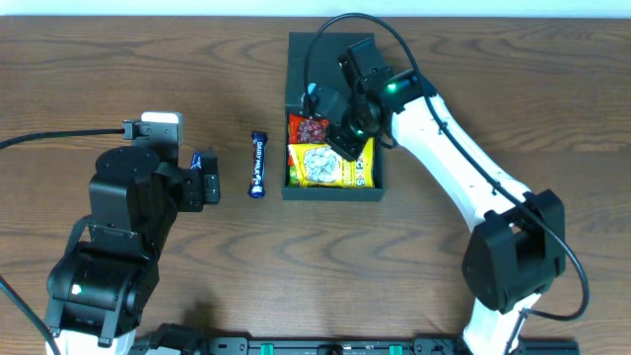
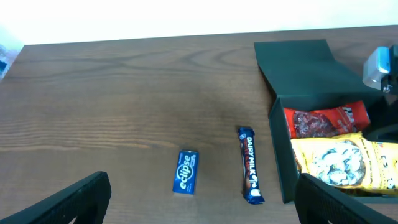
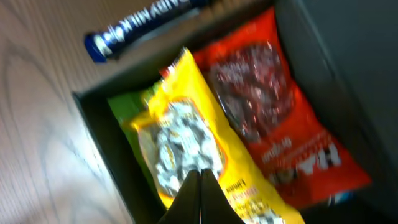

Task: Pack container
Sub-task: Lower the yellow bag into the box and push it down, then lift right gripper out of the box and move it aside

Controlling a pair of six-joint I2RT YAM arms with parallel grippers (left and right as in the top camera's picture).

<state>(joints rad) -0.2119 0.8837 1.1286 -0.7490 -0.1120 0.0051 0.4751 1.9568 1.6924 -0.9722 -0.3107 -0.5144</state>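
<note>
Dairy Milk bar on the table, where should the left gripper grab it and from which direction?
Pinch the Dairy Milk bar across its narrow width at mid-length, coming straight down from above. It lies flat, with bare table between it and both the container and the eclipse pack, so there is likely room on either side.

At right on the surface (image 2: 112,106): container (image 2: 283,158), lid (image 2: 298,62) flipped back, holding red packet (image 2: 323,119) and yellow packet (image 2: 339,163). Near its wall, Dairy Milk bar (image 2: 249,165); left of that, Eclipse box (image 2: 185,172). Left tool (image 2: 204,199) spread wide.
</note>
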